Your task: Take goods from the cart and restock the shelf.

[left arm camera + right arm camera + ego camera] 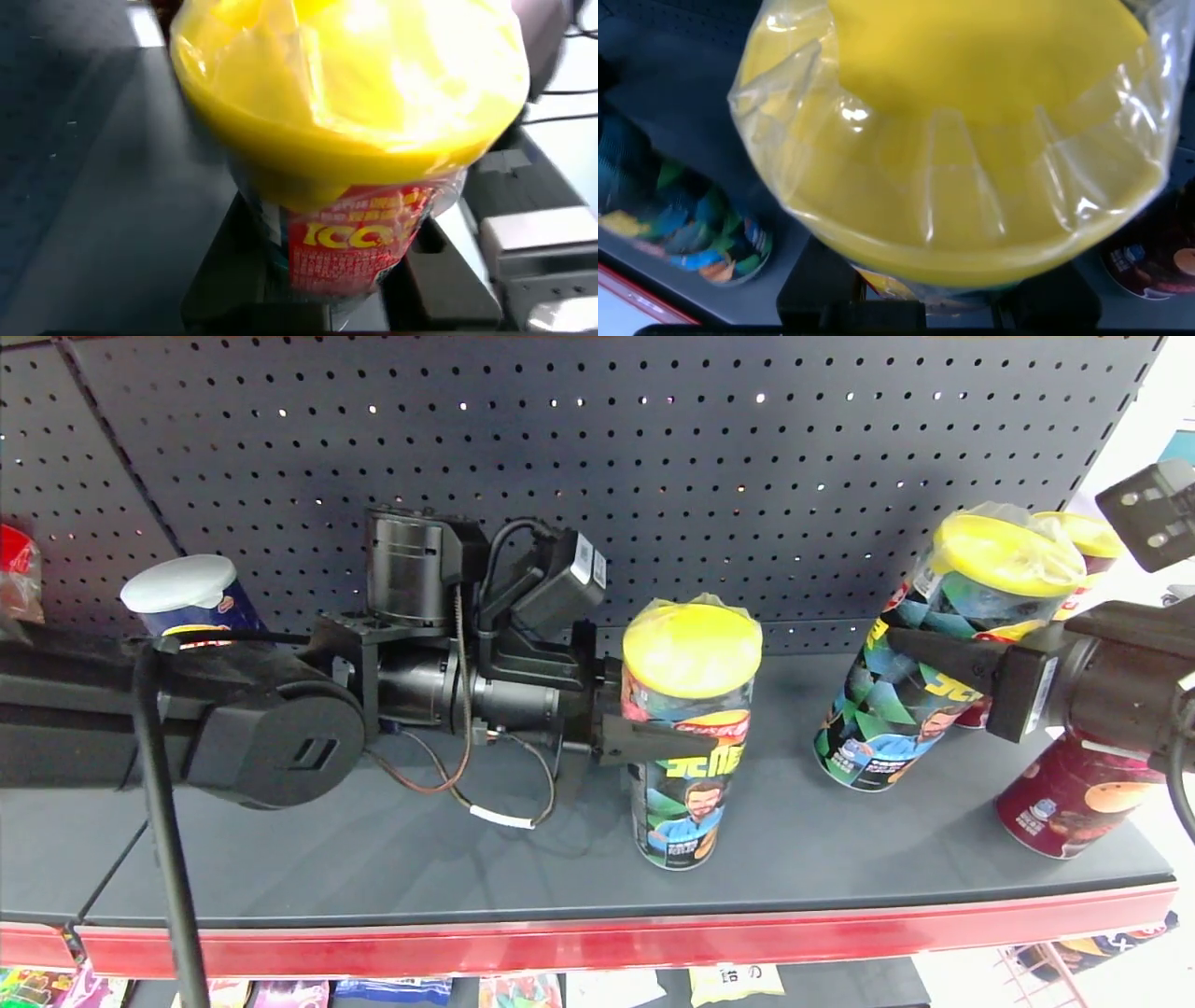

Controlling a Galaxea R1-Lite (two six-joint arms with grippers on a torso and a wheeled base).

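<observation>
Two tall chip cans with yellow lids and plastic wrap are held over the grey shelf (392, 859). The middle can (686, 784) stands upright with its base at the shelf surface. My left gripper (686, 714) reaches in from the left and is shut on its upper body; the same gripper (336, 280) holds the can (355, 112) between dark fingers (224, 280). The tilted can (887, 709) leans right, and my right gripper (920, 663) is shut on it. That gripper (934, 299) sits under the tilted can's lid (971, 121).
Behind the tilted can stands another yellow-lidded can (1088, 537), and a dark red can (1074, 798) is at the shelf's right end. A blue can with a white lid (187, 593) stands far left by the pegboard back (653, 457). The shelf's red front edge (597, 938) runs below.
</observation>
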